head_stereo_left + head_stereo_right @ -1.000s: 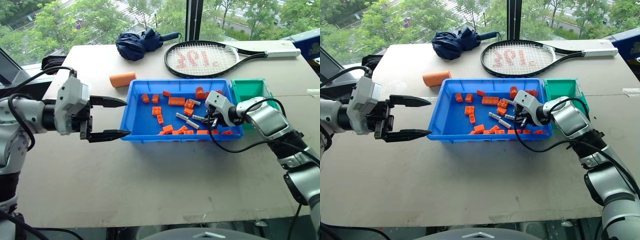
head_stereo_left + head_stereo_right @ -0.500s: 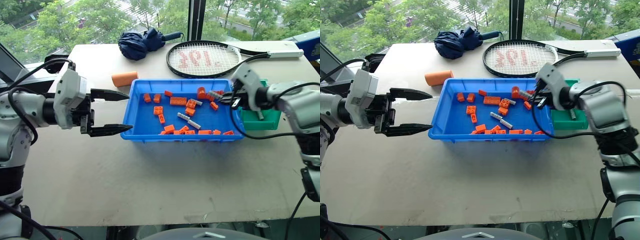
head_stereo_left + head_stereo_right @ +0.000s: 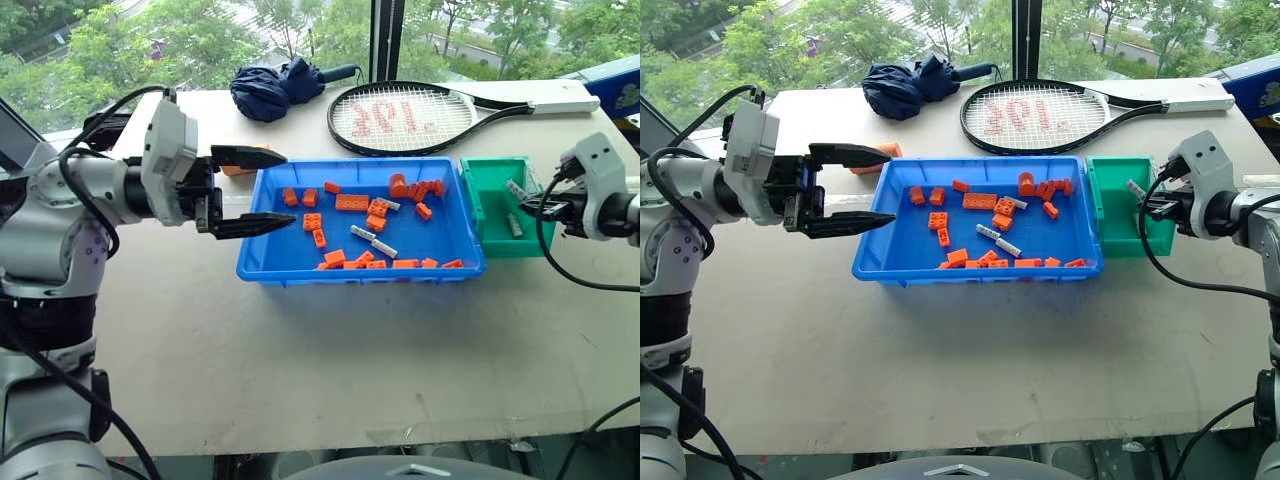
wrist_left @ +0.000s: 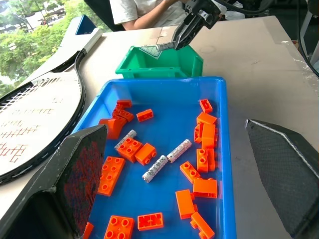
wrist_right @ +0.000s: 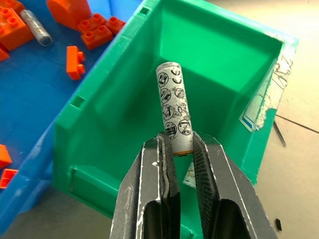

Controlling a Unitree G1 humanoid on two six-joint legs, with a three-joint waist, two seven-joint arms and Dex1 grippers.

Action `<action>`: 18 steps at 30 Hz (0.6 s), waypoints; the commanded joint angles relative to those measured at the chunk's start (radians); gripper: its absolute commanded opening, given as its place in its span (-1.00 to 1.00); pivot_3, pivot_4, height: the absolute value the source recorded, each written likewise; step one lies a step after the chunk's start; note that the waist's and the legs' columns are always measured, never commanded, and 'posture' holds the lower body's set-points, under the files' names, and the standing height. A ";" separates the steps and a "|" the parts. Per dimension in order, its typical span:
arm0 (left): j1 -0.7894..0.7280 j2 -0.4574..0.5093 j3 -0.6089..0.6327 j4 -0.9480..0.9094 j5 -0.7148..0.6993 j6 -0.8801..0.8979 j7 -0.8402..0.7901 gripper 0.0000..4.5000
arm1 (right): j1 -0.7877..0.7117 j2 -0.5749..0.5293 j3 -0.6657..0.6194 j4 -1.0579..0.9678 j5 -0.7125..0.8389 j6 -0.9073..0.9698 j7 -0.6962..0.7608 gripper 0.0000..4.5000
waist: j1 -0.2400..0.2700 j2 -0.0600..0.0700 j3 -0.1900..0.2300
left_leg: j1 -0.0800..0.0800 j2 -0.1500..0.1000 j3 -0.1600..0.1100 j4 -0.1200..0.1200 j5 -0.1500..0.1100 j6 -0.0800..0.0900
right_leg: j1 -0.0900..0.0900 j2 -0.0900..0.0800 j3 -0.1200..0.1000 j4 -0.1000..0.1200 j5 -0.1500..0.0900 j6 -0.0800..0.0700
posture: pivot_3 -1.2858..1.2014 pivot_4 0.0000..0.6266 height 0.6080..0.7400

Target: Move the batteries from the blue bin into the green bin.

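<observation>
Battery (image 5: 174,108) pinched at one end by the closed right gripper (image 5: 178,147), held above the green bin (image 5: 225,59), three more batteries (image 4: 172,151) left among orange bricks (image 4: 206,137) in the blue bin (image 3: 262,263), left gripper (image 3: 268,190) spread wide and empty at that bin's left rim.

Bins (image 3: 300,268), racket (image 3: 400,118), umbrella (image 3: 270,90) on table (image 3: 300,370)
</observation>
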 commanded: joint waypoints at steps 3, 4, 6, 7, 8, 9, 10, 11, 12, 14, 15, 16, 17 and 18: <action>-0.049 -0.015 0.024 -0.002 -0.036 0.034 0.013 1.00 | 0.011 -0.010 -0.038 -0.008 0.016 -0.039 -0.022 -0.56 | 0.001 0.000 0.000 | 0.000 0.000 0.000 0.000 0.000 0.000 | 0.000 0.000 0.000 0.000 0.000 0.000 | 0.03 -0.52 1.00; -0.049 -0.016 0.023 0.002 -0.031 0.034 0.014 1.00 | 0.012 -0.012 -0.044 -0.006 0.014 -0.051 -0.030 -0.44 | 0.001 0.000 0.000 | 0.000 0.000 0.000 0.000 0.000 0.000 | 0.000 0.000 0.000 0.000 0.000 0.000 | 0.03 -0.52 1.00; -0.047 -0.016 0.022 0.006 -0.025 0.037 0.014 1.00 | 0.015 -0.023 -0.048 -0.004 0.012 -0.081 -0.036 0.02 | 0.000 0.000 0.000 | 0.000 0.000 0.000 0.001 0.000 0.000 | 0.000 0.000 0.000 0.001 0.000 0.000 | 0.03 -0.52 1.00; -0.045 -0.015 0.024 0.005 -0.025 0.039 0.013 1.00 | 0.014 -0.026 -0.053 -0.006 0.014 -0.090 -0.038 0.23 | -0.001 0.000 0.000 | 0.000 0.000 0.000 0.001 0.000 0.000 | 0.000 0.000 0.000 0.001 0.000 0.000 | 0.03 -0.52 1.00; -0.041 -0.011 0.026 0.005 -0.026 0.043 0.011 1.00 | 0.003 -0.024 -0.061 -0.008 0.021 -0.092 -0.042 0.43 | -0.001 0.000 0.000 | 0.000 0.000 0.000 0.001 0.000 0.000 | 0.000 0.000 0.000 0.001 0.000 0.000 | 0.03 -0.52 1.00; -0.037 -0.008 0.028 0.004 -0.027 0.046 0.009 1.00 | -0.005 -0.022 -0.068 -0.010 0.027 -0.092 -0.046 0.64 | 0.000 0.000 0.000 | 0.000 0.000 0.000 0.001 0.000 0.000 | 0.000 0.000 0.000 0.001 0.000 0.000 | 0.03 -0.52 1.00; -0.031 -0.001 0.032 0.005 -0.028 0.046 0.002 1.00 | -0.015 -0.024 -0.066 -0.017 0.034 -0.096 -0.042 0.87 | 0.000 0.000 0.000 | 0.000 0.000 0.000 0.001 0.000 0.000 | 0.000 0.000 0.000 0.001 0.000 0.000 | 0.03 -0.52 1.00; -0.023 0.011 0.037 0.010 -0.023 0.041 -0.011 1.00 | -0.039 -0.018 -0.057 -0.035 0.051 -0.077 -0.036 0.98 | -0.001 0.000 0.000 | 0.000 0.000 0.000 0.001 0.000 0.000 | 0.000 0.000 0.000 0.001 0.000 0.000 | 0.03 -0.52 1.00; -0.012 0.030 0.044 0.019 -0.019 0.037 -0.029 1.00 | -0.076 0.004 -0.035 -0.061 0.076 -0.046 -0.034 0.98 | -0.007 0.000 0.000 | 0.000 0.000 0.000 0.001 0.000 0.000 | 0.000 0.000 0.000 0.001 0.000 0.000 | 0.03 -0.52 1.00; 0.007 0.066 0.051 0.036 -0.007 0.027 -0.058 1.00 | -0.143 0.065 0.009 -0.102 0.121 0.015 -0.044 0.98 | -0.022 0.000 0.000 | 0.001 0.000 0.000 0.000 0.000 0.000 | -0.001 0.000 0.001 0.001 0.000 0.000 | 0.03 -0.52 1.00; 0.018 0.084 0.053 0.044 -0.001 0.019 -0.075 1.00 | -0.169 0.108 0.033 -0.115 0.137 0.038 -0.055 0.98 | -0.026 0.000 0.000 | 0.001 0.001 0.000 0.000 0.000 -0.001 | -0.001 0.001 0.001 0.001 0.000 0.000 | 0.03 -0.52 1.00; 0.029 0.101 0.054 0.050 0.006 0.011 -0.092 1.00 | -0.191 0.160 0.060 -0.125 0.151 0.063 -0.069 0.98 | -0.030 0.000 0.000 | 0.001 0.001 0.000 0.000 0.001 -0.001 | -0.001 0.002 0.001 0.001 0.000 0.000 | 0.03 -0.52 1.00; 0.038 0.113 0.057 0.056 0.013 0.004 -0.102 1.00 | -0.204 0.209 0.088 -0.130 0.161 0.081 -0.082 0.98 | -0.031 0.000 -0.001 | 0.002 0.002 0.000 -0.001 0.001 -0.001 | -0.001 0.002 0.001 0.002 0.000 0.000 | 0.03 -0.52 1.00; 0.045 0.123 0.061 0.063 0.017 0.002 -0.110 1.00 | -0.210 0.255 0.124 -0.129 0.160 0.091 -0.100 0.98 | -0.031 -0.001 -0.001 | 0.002 0.002 0.000 -0.001 0.001 -0.001 | -0.001 0.002 0.001 0.002 0.000 0.000 | 0.03 -0.52 1.00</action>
